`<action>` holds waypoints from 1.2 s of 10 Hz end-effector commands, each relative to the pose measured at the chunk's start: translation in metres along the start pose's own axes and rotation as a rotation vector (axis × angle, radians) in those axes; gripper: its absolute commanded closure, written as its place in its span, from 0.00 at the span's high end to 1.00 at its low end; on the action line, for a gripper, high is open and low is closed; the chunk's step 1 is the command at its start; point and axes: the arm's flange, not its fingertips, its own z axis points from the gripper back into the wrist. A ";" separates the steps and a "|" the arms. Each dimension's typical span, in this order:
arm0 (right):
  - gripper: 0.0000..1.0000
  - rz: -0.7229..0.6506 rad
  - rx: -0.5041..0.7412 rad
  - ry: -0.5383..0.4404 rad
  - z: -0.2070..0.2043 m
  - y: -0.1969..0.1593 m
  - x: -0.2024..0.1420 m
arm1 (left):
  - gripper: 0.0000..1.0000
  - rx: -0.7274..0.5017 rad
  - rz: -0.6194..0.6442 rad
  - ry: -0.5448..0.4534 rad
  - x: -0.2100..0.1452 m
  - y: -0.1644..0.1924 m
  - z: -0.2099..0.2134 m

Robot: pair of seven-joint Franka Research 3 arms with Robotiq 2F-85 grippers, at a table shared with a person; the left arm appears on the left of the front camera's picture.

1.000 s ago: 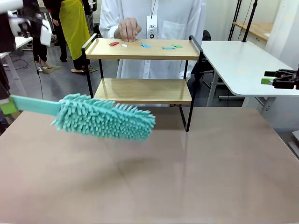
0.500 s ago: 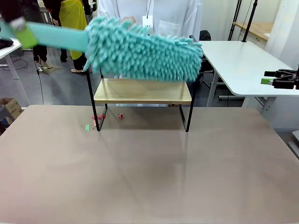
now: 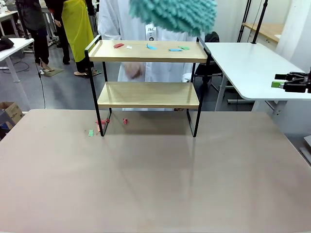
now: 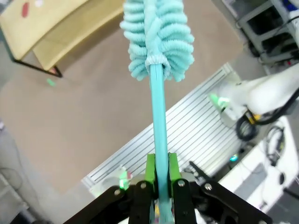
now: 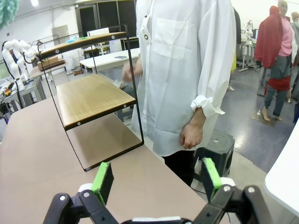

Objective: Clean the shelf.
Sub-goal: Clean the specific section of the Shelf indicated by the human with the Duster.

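Front view: the duster [image 3: 175,14] has swung up from low over the bench [image 3: 155,184] to above the top board of the shelf [image 3: 148,94], which stands at the bench's far side. Coloured scraps [image 3: 150,47] lie on that board unswept (sweeping looks next). Left wrist view: the left hand [image 4: 160,186], raised high, is clamped on the duster's handle. Right wrist view: the right hand [image 5: 156,179] waits aside, fingers [image 5: 103,179] apart, empty.

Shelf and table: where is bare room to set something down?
The shelf has its lower board bare from post to post, and so is the table in front. Crowded: scraps lie along the top board, the duster hangs higher up, and more scraps lie by the left front foot.
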 end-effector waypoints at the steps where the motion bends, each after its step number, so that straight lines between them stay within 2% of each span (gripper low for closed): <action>1: 1.00 0.006 0.000 0.000 -0.001 0.001 0.003 | 0.13 0.087 0.056 -0.060 0.039 -0.037 -0.007; 4: 1.00 0.006 0.000 0.000 -0.001 0.001 0.003 | 0.13 0.232 0.122 -0.199 0.076 -0.081 -0.034; 5: 1.00 0.006 0.000 0.000 -0.001 0.001 0.003 | 0.13 0.233 0.159 -0.163 0.087 -0.088 -0.046; 6: 1.00 0.006 0.000 0.000 -0.001 0.001 0.003 | 0.13 0.156 0.080 -0.163 0.057 -0.068 -0.040; 8: 1.00 0.006 0.000 0.000 -0.001 0.001 0.003 | 0.13 0.156 0.080 -0.163 0.057 -0.068 -0.040; 9: 1.00 0.006 0.000 0.000 -0.001 0.001 0.003 | 0.13 0.188 0.102 -0.166 0.068 -0.076 -0.055; 10: 1.00 0.006 0.000 0.000 -0.001 0.001 0.003 | 0.13 0.139 0.268 -0.242 0.054 -0.071 -0.055; 12: 1.00 0.006 0.000 0.000 -0.001 0.001 0.003 | 0.13 0.094 0.317 -0.265 0.072 -0.089 -0.094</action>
